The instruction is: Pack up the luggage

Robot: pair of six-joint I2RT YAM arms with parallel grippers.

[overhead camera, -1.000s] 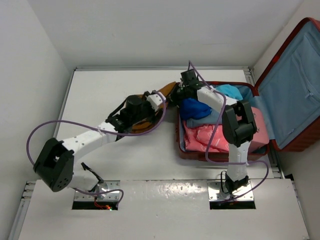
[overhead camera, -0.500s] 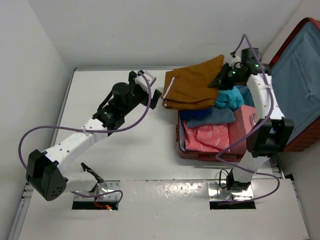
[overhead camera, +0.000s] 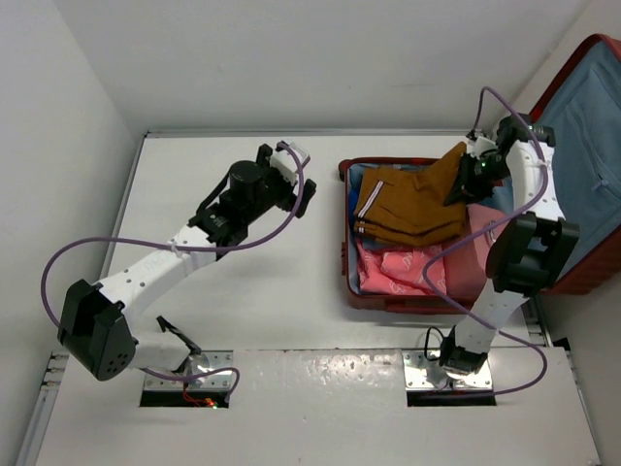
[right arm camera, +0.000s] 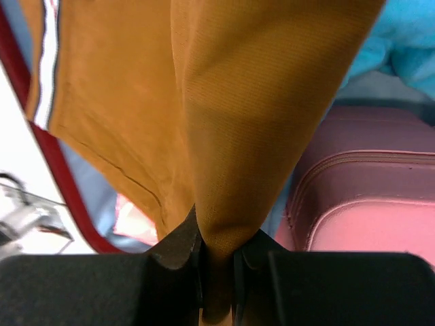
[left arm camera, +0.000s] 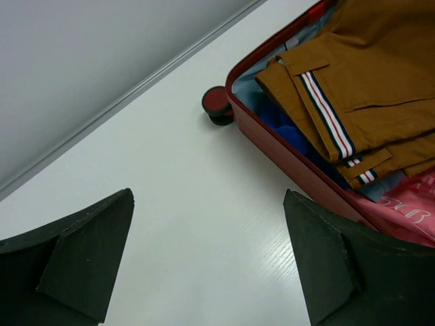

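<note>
The red suitcase lies open at the right, its blue-lined lid raised. My right gripper is shut on one end of the folded brown trousers, which lie over the clothes inside; the pinched cloth shows in the right wrist view between my right gripper's fingertips. A pink garment and the small pink case lie in the shell. My left gripper is open and empty over the table, left of the suitcase; its view shows the trousers and the red rim.
White walls close in the table on the left and at the back. A suitcase wheel sticks out at the shell's far left corner. Purple cables loop off both arms. Blue clothes lie under the trousers.
My right gripper has carried the brown trousers from above the shell's far left corner rightward across the suitcase. My left gripper let go of them earlier and has stayed left of the case.
</note>
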